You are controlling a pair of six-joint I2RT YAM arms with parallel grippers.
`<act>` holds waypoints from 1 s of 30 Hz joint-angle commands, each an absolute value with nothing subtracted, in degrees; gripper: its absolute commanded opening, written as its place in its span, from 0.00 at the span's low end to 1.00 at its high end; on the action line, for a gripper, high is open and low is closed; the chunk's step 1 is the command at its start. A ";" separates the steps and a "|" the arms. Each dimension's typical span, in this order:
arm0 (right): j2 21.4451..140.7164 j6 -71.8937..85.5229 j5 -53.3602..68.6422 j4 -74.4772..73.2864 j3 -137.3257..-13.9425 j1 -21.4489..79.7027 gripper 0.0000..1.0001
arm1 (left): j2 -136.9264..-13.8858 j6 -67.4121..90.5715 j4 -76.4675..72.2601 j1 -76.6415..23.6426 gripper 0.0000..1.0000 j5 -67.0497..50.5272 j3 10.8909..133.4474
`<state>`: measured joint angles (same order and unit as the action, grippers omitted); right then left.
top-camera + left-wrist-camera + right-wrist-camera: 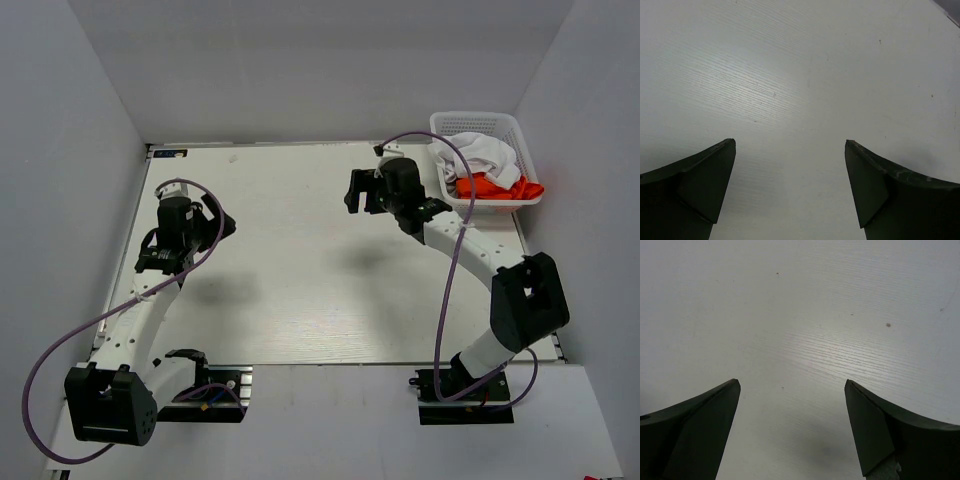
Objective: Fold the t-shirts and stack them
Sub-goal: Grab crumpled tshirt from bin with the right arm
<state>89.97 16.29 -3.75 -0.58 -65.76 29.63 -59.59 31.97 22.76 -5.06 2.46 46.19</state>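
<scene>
The pale, wood-grained table point(300, 300) carries one thing directly on its surface: a white plastic lattice basket point(478, 124) at the far right corner.

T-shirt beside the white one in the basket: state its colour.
The t-shirt is bright orange, best seen from top external.

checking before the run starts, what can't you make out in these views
1. Top view: what lies under the white t-shirt and orange t-shirt in the basket; the bunched cloth covers it.
2. Wrist views: basket out of frame; only table shows past the left gripper and right gripper.
</scene>
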 commanded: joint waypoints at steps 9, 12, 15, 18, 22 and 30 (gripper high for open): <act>92.45 18.36 -10.01 -5.35 -70.74 28.13 0.91 | -58.62 31.46 21.45 -5.27 1.00 2.46 45.26; 93.25 19.86 -11.86 -7.47 -73.12 25.14 0.91 | -58.62 31.46 21.45 -5.27 1.00 2.46 45.26; 93.78 20.92 -12.65 -12.80 -75.67 19.96 0.91 | -59.15 31.46 21.97 -5.27 1.00 2.46 45.26; 95.97 20.04 -16.58 -17.30 -84.26 13.64 0.91 | -59.76 31.46 21.97 -5.27 1.00 1.94 45.26; 100.27 18.99 -15.39 -24.52 -92.18 5.47 0.91 | -61.16 30.94 22.58 -4.75 1.00 1.93 45.26; 115.91 14.69 -15.55 -29.28 -110.91 -4.57 0.91 | -63.46 30.94 23.20 -4.75 1.00 3.25 46.32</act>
